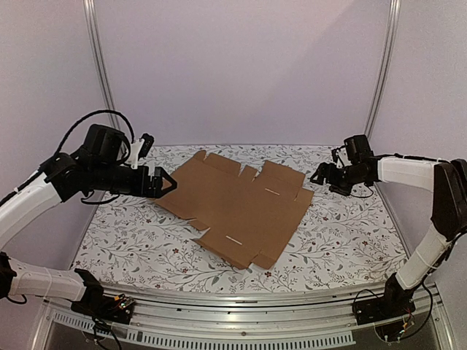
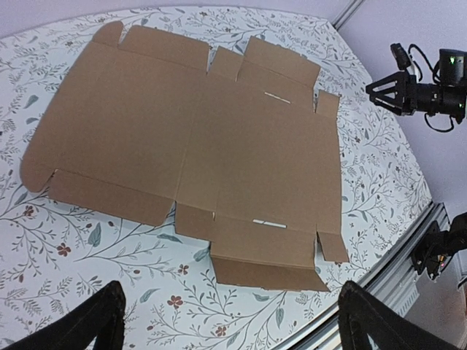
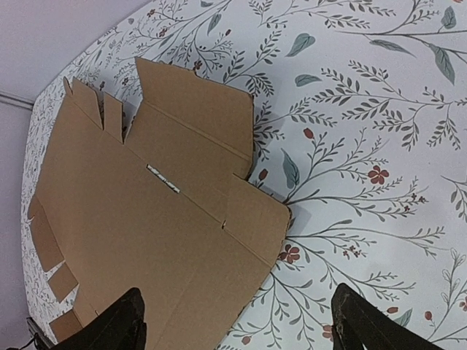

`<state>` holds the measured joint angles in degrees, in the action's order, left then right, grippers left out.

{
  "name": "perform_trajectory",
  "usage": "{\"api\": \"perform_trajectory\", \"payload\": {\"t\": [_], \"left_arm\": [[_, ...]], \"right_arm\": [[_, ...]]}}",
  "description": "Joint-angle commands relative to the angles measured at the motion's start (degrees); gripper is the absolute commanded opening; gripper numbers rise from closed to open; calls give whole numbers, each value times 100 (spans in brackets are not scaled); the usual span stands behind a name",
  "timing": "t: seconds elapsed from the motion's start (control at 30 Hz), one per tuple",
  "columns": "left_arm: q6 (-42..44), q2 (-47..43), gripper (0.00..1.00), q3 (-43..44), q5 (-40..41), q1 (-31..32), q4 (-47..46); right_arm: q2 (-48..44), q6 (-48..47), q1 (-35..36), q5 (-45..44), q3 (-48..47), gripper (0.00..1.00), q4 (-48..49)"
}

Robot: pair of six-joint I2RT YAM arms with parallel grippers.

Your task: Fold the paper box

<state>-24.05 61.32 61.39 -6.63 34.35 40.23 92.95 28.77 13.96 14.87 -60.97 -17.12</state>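
Observation:
The paper box (image 1: 233,208) is a flat brown cardboard sheet with flaps, tabs and slits, lying unfolded in the middle of the table. My left gripper (image 1: 166,184) hovers above the sheet's left corner, open and empty. My right gripper (image 1: 319,175) hovers just off the sheet's right corner, open and empty. In the left wrist view the whole sheet (image 2: 197,138) lies beyond my spread fingertips (image 2: 87,324). In the right wrist view the sheet's rounded corner flap (image 3: 255,219) lies between and ahead of my spread fingertips (image 3: 365,324).
The table wears a white floral cloth (image 1: 343,240). An aluminium rail (image 1: 241,321) runs along the near edge. Frame posts (image 1: 98,65) and pale walls close off the back and sides. The right gripper also shows in the left wrist view (image 2: 383,91).

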Motion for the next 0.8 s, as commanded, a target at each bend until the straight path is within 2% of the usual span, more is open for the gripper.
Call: {"api": "perform_trajectory", "payload": {"t": [0.0,0.3,0.77], "left_arm": [[-22,-77,100,-52,61,72,103],[8,-7,100,41,134,81,147],[3,128,100,136,195,90,201]], "right_arm": [[423,226,-94,186,108,85,522],[1174,293,-187,446,261,71,1231],[1692,424,-218,859,461,53,2176]]}}
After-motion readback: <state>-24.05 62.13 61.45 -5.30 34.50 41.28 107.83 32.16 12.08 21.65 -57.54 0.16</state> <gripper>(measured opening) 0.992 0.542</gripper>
